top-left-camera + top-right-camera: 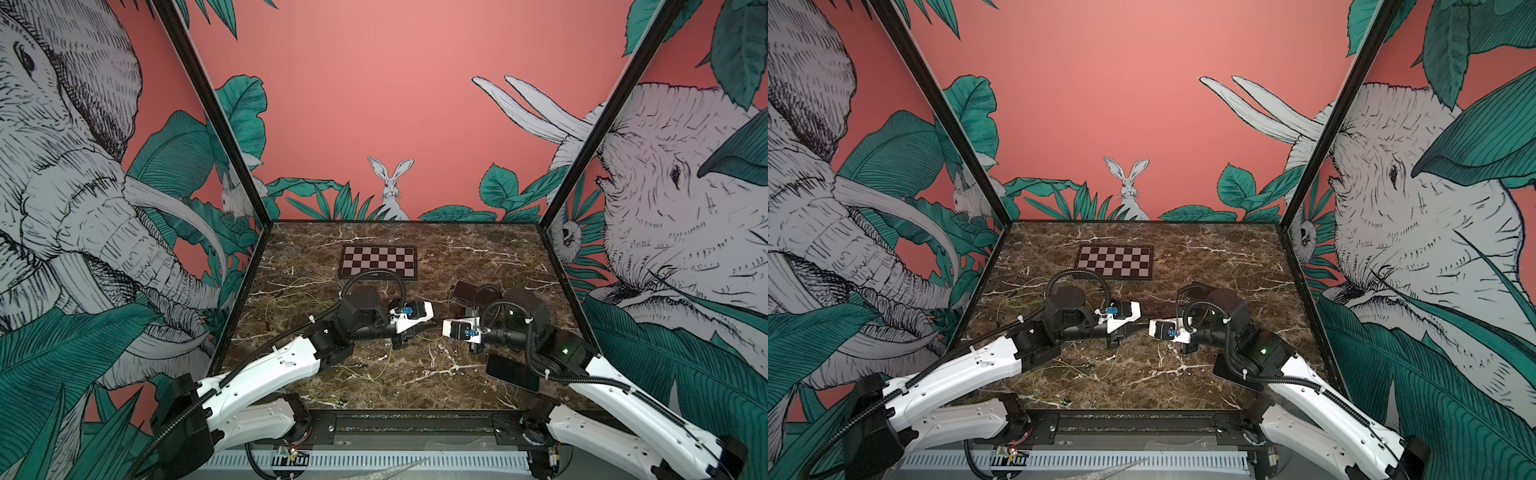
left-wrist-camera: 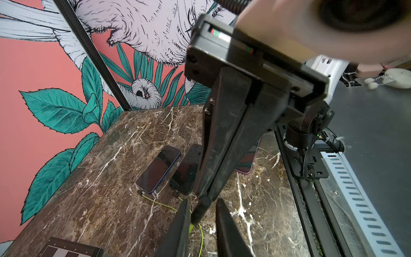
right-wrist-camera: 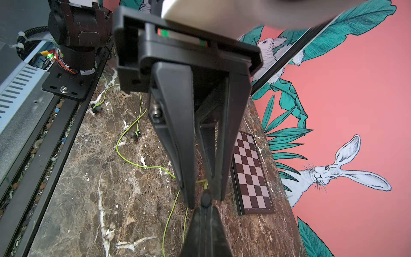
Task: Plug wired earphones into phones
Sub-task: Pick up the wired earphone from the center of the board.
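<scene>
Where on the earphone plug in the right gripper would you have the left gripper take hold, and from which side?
I would grip the plug on the dark barrel sticking out past the shut right gripper, short of the cord. Bring the left gripper head-on, a finger either side: the barrel is slim and round.

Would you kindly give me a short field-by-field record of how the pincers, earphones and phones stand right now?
right pincer: shut on the dark earphone plug
left pincer: open, fingers either side of that plug
phone pair: flat, side by side, on the robot's right
third phone: flat, nearer the base, partly hidden by the right arm
cord: yellow-green, trails loose over the marble table
earbuds: two lying free on the table
checkerboard plate: far side, apart from both arms
</scene>
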